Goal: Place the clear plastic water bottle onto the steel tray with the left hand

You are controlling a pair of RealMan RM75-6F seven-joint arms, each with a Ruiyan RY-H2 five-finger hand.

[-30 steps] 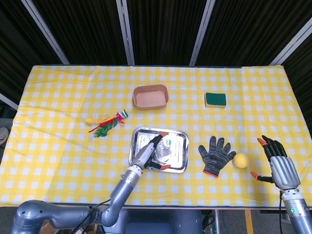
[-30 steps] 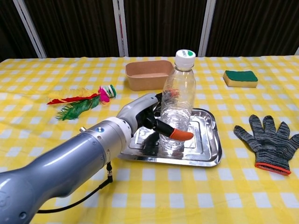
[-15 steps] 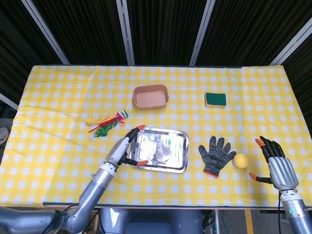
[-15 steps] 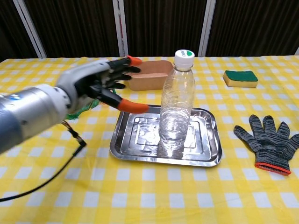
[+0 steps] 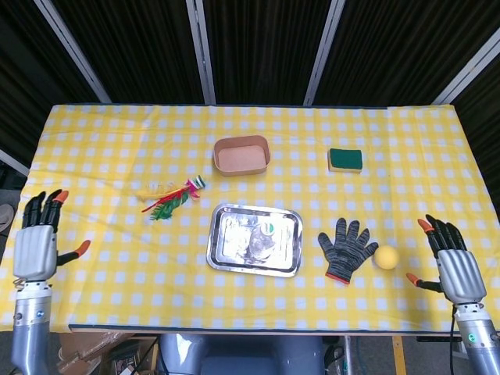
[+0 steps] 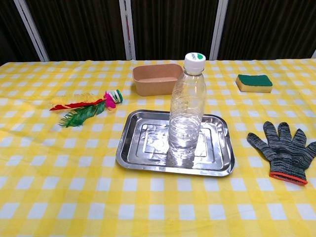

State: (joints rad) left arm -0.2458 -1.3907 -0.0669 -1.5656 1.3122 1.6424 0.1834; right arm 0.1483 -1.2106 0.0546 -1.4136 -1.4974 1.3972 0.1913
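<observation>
I see the water bottle (image 6: 187,111) upright on the steel tray (image 6: 130,149), apparently stable. My left hand (image 5: 36,241) sits well clear, fingers apart, empty; right hand (image 5: 454,268) likewise.

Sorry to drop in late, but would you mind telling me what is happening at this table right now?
Nothing is being handled at the moment. The clear plastic water bottle stands upright on the steel tray, so the placing looks done. The left hand is open at the table's left edge, away from the tray, and the right hand is open at the right edge, near a yellow ball and a grey glove.
</observation>
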